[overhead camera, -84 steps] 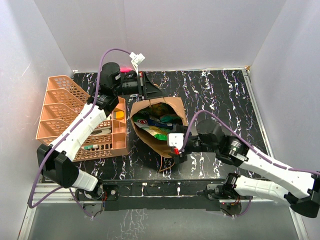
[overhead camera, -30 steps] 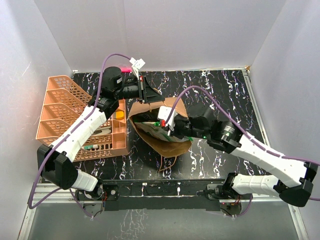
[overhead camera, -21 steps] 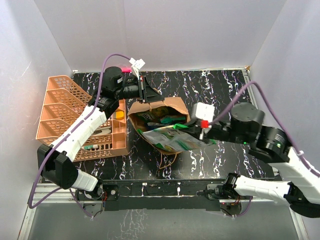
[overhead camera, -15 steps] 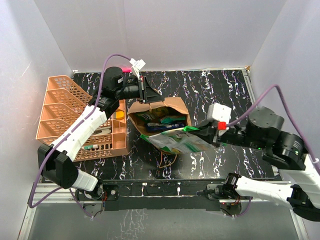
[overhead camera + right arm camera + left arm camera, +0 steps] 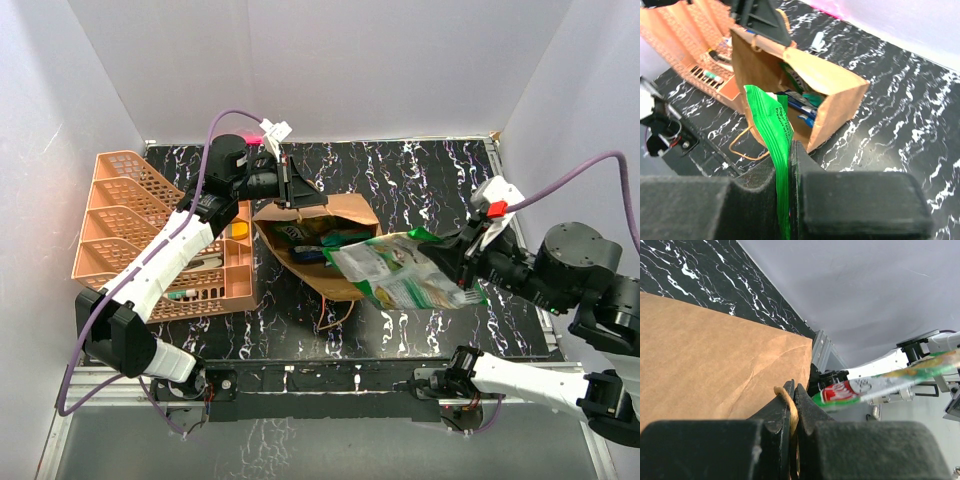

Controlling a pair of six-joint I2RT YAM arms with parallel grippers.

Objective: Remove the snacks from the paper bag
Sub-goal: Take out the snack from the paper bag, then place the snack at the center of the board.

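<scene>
The brown paper bag (image 5: 345,210) stands upright mid-table, mouth open upward. My left gripper (image 5: 293,195) is shut on the bag's twisted paper handle (image 5: 785,396) at the far rim, next to the bag's wall (image 5: 715,355). My right gripper (image 5: 455,262) is shut on a large green foil snack packet (image 5: 400,275), held in the air to the right of the bag, clear of its mouth. In the right wrist view the packet (image 5: 769,117) hangs edge-on from the gripper (image 5: 790,150). More snacks (image 5: 315,245), green and dark blue, lie inside the bag (image 5: 840,95).
An orange lattice tray (image 5: 130,220) with small items stands left of the bag, touching it. The bag's other handle loop (image 5: 335,315) hangs from the near rim, above the black marbled table. White walls close in the left, back and right.
My right gripper has pulled the green packet out of the bag and carried it right and upward. The left gripper has kept its hold on the handle.
</scene>
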